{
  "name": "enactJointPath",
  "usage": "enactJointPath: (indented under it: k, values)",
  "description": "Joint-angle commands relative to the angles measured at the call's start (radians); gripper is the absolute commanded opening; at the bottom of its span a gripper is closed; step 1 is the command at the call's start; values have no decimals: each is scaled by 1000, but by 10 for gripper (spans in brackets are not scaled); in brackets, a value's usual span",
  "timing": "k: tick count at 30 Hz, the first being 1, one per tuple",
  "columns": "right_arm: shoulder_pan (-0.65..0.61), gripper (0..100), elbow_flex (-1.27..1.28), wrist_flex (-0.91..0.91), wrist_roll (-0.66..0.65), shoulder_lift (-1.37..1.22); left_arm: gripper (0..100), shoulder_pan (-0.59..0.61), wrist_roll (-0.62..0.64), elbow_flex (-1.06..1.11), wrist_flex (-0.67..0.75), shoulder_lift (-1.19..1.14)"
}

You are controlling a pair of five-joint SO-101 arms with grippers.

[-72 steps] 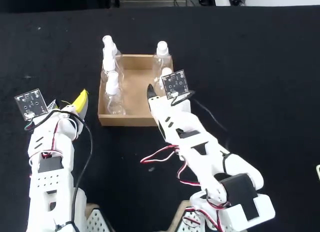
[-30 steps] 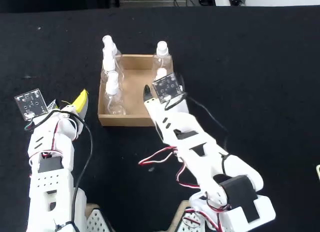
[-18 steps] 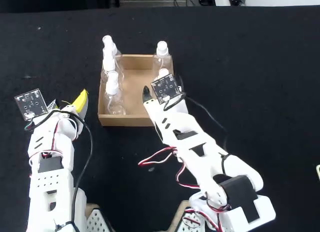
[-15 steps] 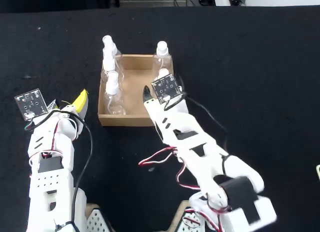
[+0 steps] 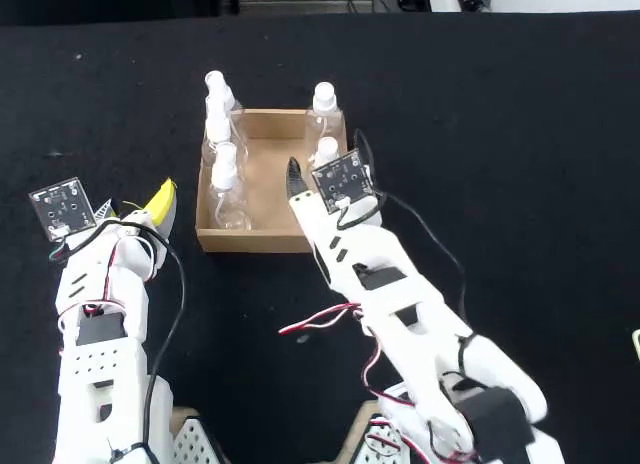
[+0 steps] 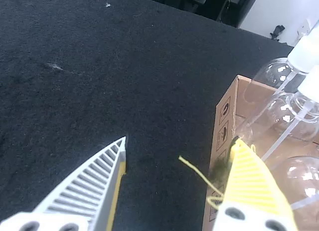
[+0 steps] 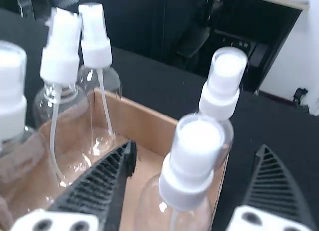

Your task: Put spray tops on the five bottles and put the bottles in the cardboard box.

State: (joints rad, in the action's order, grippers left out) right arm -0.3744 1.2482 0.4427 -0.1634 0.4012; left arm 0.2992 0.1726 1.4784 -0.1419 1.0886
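Observation:
The cardboard box (image 5: pixel 268 189) stands at the middle of the black table. Three clear bottles with white spray tops (image 5: pixel 224 172) line its left wall. Two more capped bottles are at its right side, a far one (image 5: pixel 323 98) and a near one (image 5: pixel 327 148). My right gripper (image 5: pixel 318 177) is open over the box, its black fingers on either side of the near bottle (image 7: pixel 192 161), with the far bottle (image 7: pixel 224 81) behind it. My left gripper (image 5: pixel 160 206) is open and holds nothing, low over the table left of the box (image 6: pixel 224 126).
Black cloth covers the table on all sides of the box. The left row of bottles (image 7: pixel 62 61) stands close to my right gripper's left finger. Dark equipment and cables lie beyond the table's far edge.
My right gripper rose a little over the box and opened wider around the near right bottle. The left arm has not moved.

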Motion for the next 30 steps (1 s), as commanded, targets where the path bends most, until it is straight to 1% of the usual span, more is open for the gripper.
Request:
enactJointPath:
  k: [1,5,13,16,18,19,21,22,23,25,27,28,29,30]
  values:
    - [18,336,-4,-15,-9,104,300,4,-12,-13,21,9]
    - [26,336,-15,-137,-9,222,300,2,-12,-15,21,9]
    - [25,336,-15,-298,-9,472,300,1,-12,-13,21,9]
    - [31,334,-12,-396,-9,581,300,1,-12,-10,21,9]
    - [34,290,-5,-477,-11,648,300,1,-12,-10,21,9]
    - [41,245,-5,-522,-14,682,300,2,-12,-10,21,9]
    - [68,118,-7,-597,-11,746,298,7,-12,-8,20,9]
    - [83,47,-8,-623,-11,783,287,10,-12,-8,15,9]
    - [106,2,-7,-646,-11,822,256,10,-12,-8,14,9]
    - [149,60,7,-700,-12,901,153,10,-12,-8,12,9]
    - [210,74,38,-772,-14,992,26,10,-12,-8,12,9]
    - [244,74,64,-813,-11,1041,29,10,-12,-8,12,11]
    - [273,74,94,-850,-11,1095,61,10,-12,-12,12,11]
    - [296,74,124,-888,-11,1148,72,7,-14,-18,17,11]
